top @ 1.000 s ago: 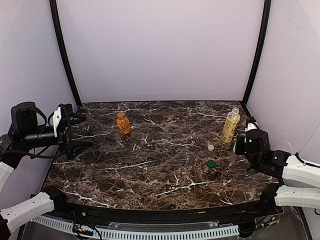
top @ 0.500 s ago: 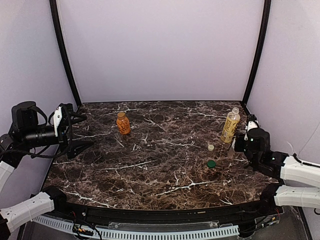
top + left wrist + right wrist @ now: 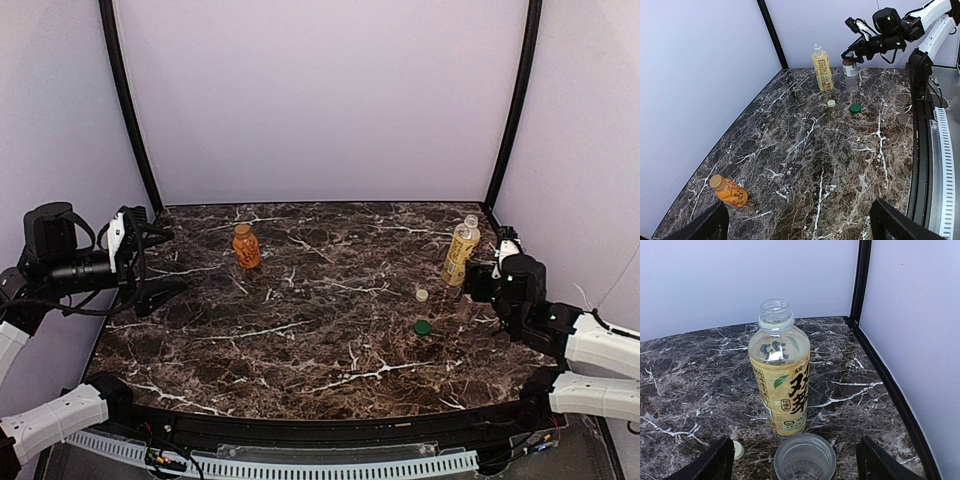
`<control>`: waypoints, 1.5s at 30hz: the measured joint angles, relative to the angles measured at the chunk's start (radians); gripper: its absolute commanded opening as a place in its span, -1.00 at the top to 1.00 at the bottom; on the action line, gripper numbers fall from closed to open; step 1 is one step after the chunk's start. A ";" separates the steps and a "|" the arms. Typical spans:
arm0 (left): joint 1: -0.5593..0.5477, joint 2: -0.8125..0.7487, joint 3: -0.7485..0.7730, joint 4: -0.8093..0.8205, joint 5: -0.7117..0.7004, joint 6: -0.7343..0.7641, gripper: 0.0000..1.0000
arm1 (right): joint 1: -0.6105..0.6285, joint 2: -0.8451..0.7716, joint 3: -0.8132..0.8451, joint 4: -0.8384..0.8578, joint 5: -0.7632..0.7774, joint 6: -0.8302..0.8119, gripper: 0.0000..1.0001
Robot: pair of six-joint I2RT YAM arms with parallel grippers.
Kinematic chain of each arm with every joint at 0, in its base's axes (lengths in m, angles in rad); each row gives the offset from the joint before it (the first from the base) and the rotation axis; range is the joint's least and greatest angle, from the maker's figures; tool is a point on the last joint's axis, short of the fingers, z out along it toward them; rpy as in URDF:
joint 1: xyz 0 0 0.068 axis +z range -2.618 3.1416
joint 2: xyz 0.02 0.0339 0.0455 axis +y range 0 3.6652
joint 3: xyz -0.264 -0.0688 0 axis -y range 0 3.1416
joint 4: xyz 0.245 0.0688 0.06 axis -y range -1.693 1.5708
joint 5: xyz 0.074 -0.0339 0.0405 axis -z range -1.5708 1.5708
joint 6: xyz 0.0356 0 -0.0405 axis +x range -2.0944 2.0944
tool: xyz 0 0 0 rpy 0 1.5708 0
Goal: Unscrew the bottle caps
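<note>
The tall yellow-green tea bottle stands uncapped at the far right. Just in front of it stands the small clear bottle, its mouth open too. My right gripper is open, one finger either side of the clear bottle, touching nothing. A cream-white cap and a dark green cap lie loose on the marble to their left. The squat orange bottle stands far left with its gold-orange cap on. My left gripper hovers open and empty at the left edge.
Dark marble tabletop is enclosed by pale walls, with black corner posts at the back. The black table rim runs close on the right of the two bottles.
My right gripper's jaws have opened off the clear bottle, and the arm has risen slightly. The left arm has not moved.
</note>
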 measured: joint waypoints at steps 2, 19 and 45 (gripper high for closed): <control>0.000 0.002 0.000 0.000 0.000 0.000 -0.97 | 0.000 0.002 0.016 -0.021 0.000 -0.003 -0.80; 0.001 0.666 0.646 -0.314 -0.365 -0.031 -0.98 | 0.000 0.016 0.550 -0.283 -0.211 -0.065 -0.96; 0.004 1.371 0.782 -0.036 -0.567 -0.165 -0.58 | 0.000 0.173 0.607 -0.413 -0.463 0.002 -0.97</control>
